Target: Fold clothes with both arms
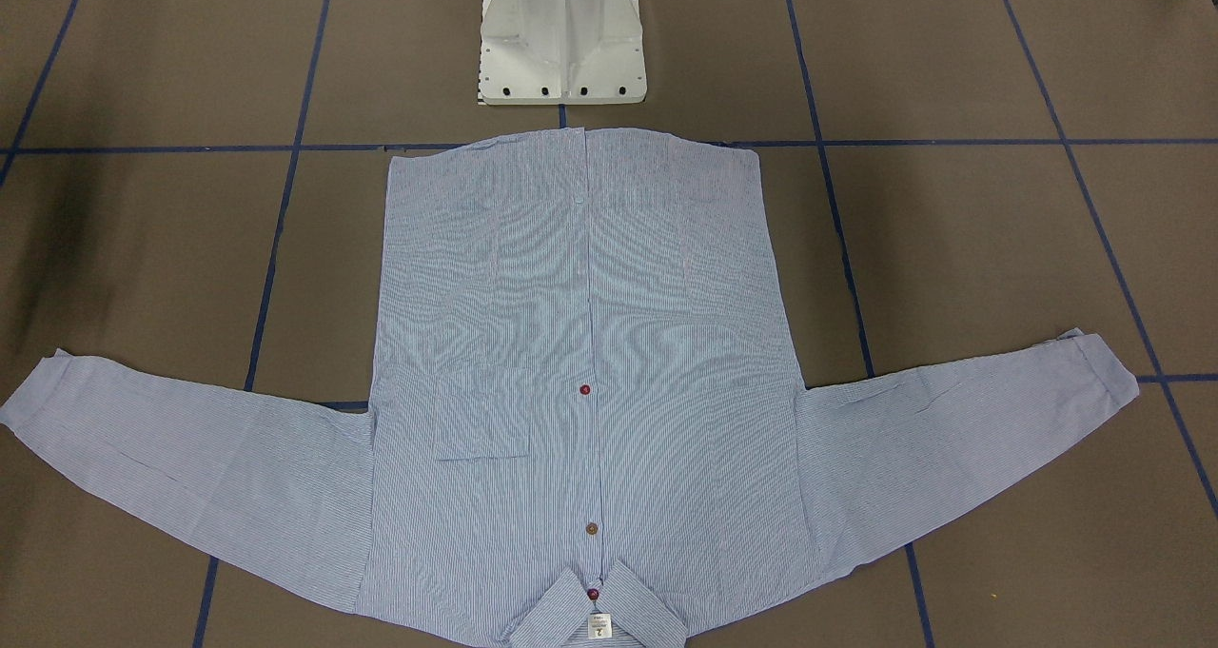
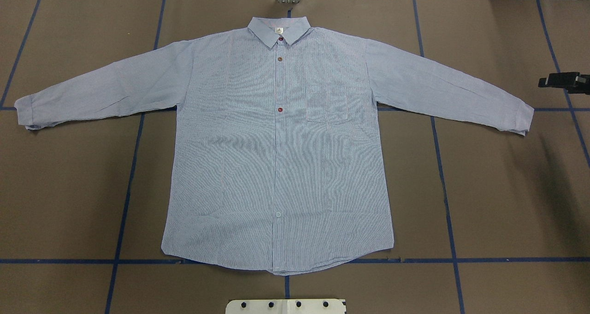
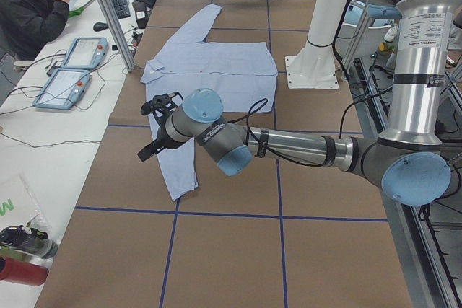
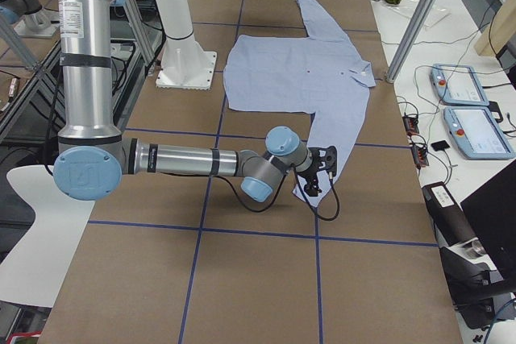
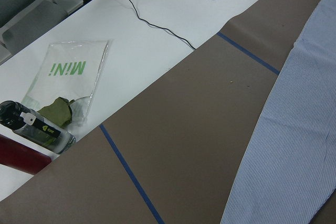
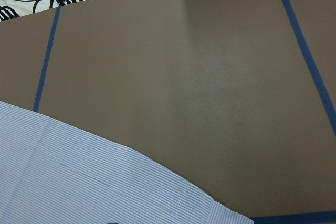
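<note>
One shirt (image 2: 276, 166) lies flat, collar (image 2: 279, 28) away from pedestal (image 2: 286, 306), sleeves (image 2: 106, 88) outspread.

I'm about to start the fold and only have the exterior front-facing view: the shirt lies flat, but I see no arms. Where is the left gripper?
Observer: The left gripper hangs raised near the left-side cuff of the shirt; only the exterior left view shows it.
Operator: And the right one?
Observer: The right gripper hangs raised by the right-side cuff. In the overhead view it just pokes in at the right edge, and I cannot tell whether it is open.
</note>
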You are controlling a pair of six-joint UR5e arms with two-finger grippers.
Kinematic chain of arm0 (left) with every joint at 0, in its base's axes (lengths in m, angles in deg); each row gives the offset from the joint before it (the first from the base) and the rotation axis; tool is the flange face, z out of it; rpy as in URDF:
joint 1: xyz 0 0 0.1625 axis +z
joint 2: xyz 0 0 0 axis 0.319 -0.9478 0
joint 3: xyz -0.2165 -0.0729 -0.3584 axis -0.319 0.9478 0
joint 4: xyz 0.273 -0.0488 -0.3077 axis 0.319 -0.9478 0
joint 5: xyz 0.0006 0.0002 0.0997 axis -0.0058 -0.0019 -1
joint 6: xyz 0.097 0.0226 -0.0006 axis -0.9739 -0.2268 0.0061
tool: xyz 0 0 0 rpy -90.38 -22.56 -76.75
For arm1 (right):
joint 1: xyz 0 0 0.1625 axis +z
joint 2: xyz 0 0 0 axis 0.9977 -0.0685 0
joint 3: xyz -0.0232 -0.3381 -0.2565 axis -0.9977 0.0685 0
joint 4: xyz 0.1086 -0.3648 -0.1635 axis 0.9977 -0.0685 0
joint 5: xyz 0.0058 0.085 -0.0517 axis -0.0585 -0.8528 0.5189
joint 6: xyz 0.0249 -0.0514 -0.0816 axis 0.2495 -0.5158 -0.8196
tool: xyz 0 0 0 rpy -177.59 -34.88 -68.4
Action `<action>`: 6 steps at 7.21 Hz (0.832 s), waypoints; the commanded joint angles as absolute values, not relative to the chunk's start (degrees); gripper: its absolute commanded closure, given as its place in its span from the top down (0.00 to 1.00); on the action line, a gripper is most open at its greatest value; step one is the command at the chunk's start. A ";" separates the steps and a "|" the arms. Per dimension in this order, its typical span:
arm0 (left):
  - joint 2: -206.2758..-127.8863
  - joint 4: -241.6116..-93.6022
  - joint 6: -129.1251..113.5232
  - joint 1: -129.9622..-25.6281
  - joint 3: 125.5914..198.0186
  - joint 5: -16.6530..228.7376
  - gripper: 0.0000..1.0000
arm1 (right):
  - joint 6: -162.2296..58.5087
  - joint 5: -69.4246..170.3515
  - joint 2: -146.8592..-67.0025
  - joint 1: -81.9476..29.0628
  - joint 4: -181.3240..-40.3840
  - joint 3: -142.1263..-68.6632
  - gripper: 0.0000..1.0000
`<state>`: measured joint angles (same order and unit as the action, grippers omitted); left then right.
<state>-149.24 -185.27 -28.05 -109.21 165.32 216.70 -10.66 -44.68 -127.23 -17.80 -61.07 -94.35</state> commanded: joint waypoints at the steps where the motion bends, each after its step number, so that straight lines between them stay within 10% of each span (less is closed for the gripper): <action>1: -149.07 -185.97 -28.07 -109.21 165.32 216.70 1.00 | -5.44 -37.81 -127.64 -23.39 -58.02 -92.82 0.90; 6: -148.89 -186.15 -28.07 -109.21 165.32 216.78 1.00 | -5.52 -29.18 -131.77 -31.48 -58.01 -94.22 0.81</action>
<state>-148.90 -186.14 -28.07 -109.22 165.32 216.72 -5.53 -31.00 -130.74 -29.77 -58.02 -94.11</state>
